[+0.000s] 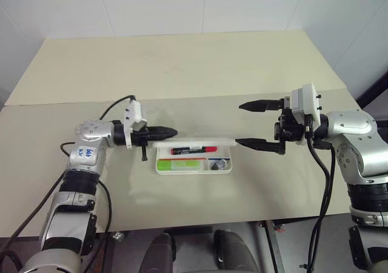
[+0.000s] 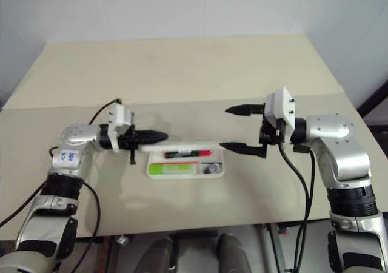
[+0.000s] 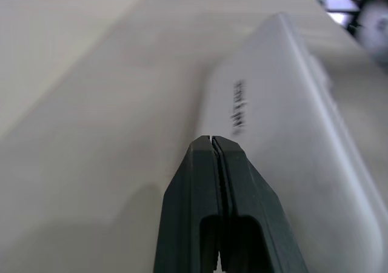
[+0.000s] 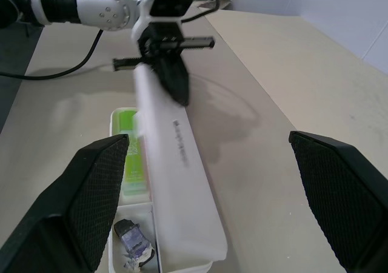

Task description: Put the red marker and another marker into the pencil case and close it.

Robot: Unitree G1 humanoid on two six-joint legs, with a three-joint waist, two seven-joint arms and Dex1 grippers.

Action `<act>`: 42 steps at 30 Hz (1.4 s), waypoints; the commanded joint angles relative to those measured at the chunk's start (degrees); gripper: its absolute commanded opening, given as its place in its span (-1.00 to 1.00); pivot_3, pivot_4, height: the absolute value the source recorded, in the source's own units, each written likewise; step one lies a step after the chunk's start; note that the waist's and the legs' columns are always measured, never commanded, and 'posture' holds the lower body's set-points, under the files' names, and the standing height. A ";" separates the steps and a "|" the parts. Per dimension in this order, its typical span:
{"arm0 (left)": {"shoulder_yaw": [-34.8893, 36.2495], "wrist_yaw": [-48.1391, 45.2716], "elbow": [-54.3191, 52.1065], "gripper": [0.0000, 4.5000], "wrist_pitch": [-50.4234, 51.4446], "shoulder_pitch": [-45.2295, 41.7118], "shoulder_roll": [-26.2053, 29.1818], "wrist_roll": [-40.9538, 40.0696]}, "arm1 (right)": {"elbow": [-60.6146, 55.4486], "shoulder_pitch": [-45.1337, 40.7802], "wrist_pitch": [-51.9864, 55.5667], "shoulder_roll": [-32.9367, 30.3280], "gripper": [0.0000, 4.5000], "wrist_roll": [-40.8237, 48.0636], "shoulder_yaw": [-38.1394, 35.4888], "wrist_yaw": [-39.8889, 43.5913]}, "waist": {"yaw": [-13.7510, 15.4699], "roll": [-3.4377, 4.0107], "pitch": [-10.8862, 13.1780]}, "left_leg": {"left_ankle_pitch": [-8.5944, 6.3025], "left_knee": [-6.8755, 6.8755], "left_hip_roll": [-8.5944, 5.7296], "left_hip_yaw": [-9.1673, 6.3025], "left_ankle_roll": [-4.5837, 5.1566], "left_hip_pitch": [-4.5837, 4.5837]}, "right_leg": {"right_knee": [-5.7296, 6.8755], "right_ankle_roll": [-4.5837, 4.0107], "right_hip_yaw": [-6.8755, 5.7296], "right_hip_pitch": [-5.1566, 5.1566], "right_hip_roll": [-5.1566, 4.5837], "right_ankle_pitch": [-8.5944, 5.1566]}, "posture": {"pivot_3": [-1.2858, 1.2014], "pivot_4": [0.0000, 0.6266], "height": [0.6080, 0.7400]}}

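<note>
The white pencil case point(image 1: 162, 168) lies open on the near table, its lid point(image 1: 194, 142) standing up along the far side. Inside lie the red marker point(image 1: 194, 150), black with a red cap, and in front of it the lime-green marker point(image 1: 182, 162). My left gripper point(image 1: 173, 131) is shut with nothing in it. Its tip sits at the lid's lettered outer face point(image 3: 285, 103) near the left end, and I cannot tell if it touches. My right gripper point(image 1: 239, 124) hangs open just right of the case, one finger above the other, holding nothing.
A small dark item point(image 1: 219, 163) lies in the case's right compartment. A second cream table point(image 1: 182, 60) adjoins behind, with white walls beyond. The near table's front edge point(image 1: 200, 222) runs well in front of the case.
</note>
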 commanded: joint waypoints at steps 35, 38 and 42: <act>20.26 9.72 -30.32 0.12 20.57 16.41 12.48 -16.82 | 5.56 2.87 -10.07 0.42 1.00 -0.91 -1.84 -0.11 | 0.79 0.01 0.01 | 0.06 -0.05 0.02 -0.12 0.07 0.11 | -0.17 -0.08 -0.04 0.20 -0.04 0.09 | 0.03 -0.52 1.00; 21.28 10.11 -30.00 0.57 19.41 18.46 13.71 -16.30 | 6.94 2.68 -11.47 0.49 1.00 -1.34 -1.54 0.72 | 0.98 0.02 0.01 | 0.06 -0.06 0.03 -0.12 0.06 0.12 | -0.18 -0.10 -0.05 0.20 -0.03 0.09 | 0.03 -0.52 1.00; 23.16 10.04 -27.84 1.00 17.44 20.31 15.25 -15.52 | 8.48 2.56 -12.68 -0.23 1.00 -1.84 -2.00 1.68 | 1.12 0.01 0.01 | 0.06 -0.08 0.03 -0.12 0.06 0.12 | -0.21 -0.11 -0.05 0.20 -0.05 0.08 | 0.03 -0.52 1.00</act>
